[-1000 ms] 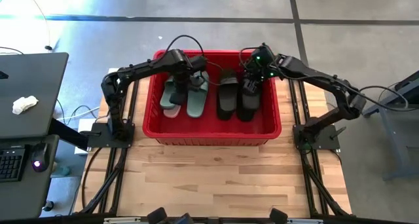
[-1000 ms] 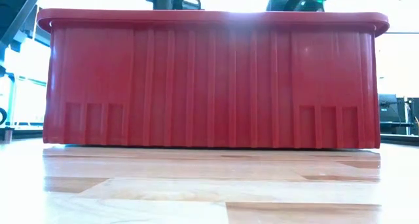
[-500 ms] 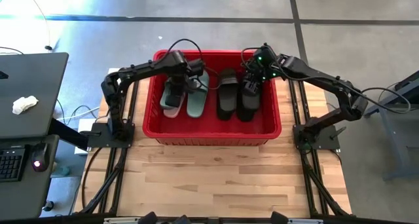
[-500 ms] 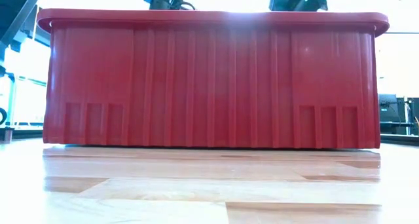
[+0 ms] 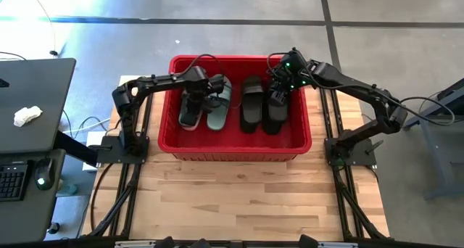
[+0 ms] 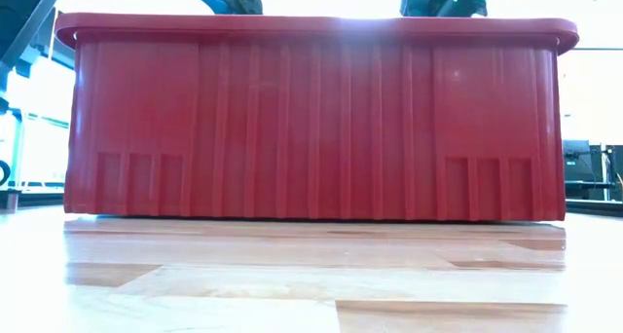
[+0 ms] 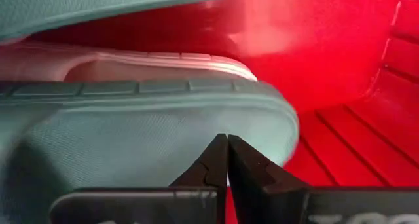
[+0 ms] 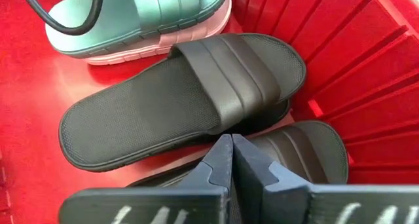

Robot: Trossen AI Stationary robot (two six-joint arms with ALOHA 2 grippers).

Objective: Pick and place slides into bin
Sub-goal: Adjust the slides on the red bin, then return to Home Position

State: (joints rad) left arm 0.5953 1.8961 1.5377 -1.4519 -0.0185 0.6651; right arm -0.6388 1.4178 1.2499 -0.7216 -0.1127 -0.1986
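Note:
The red bin [image 5: 235, 151] stands at the table's far middle and fills the low view [image 6: 311, 119]. In its left half lie sage-green slides [image 5: 220, 103] on pale pink ones [image 7: 131, 65]. In its right half lie two stacks of black slides [image 5: 251, 103], one [image 8: 177, 99] beside the other [image 8: 308, 152]. My left gripper [image 5: 196, 99] is shut, low inside the bin, its tips [image 7: 227, 145] at a green slide's rounded end [image 7: 144, 139]. My right gripper [image 5: 278, 94] is shut, over the black slides [image 8: 231, 145]. My left gripper's shut fingertips stand right at the green slide's rounded end [image 7: 216, 119], coming at it from above; whether they touch it I cannot tell. My right gripper's shut fingertips hang over the right-hand stack of black slides; whether they touch it I cannot tell.
Bare wooden table [image 5: 239, 197] lies between the bin and the near edge. A desk [image 5: 29, 103] with a white cloth, keyboard and mouse stands off the table's left. A black cable [image 8: 65, 21] loops over the green slide near the right gripper.
My left gripper has gone down into the bin and a little toward the table's near edge, onto the green slides, staying shut; its arm now lies lower and straighter.

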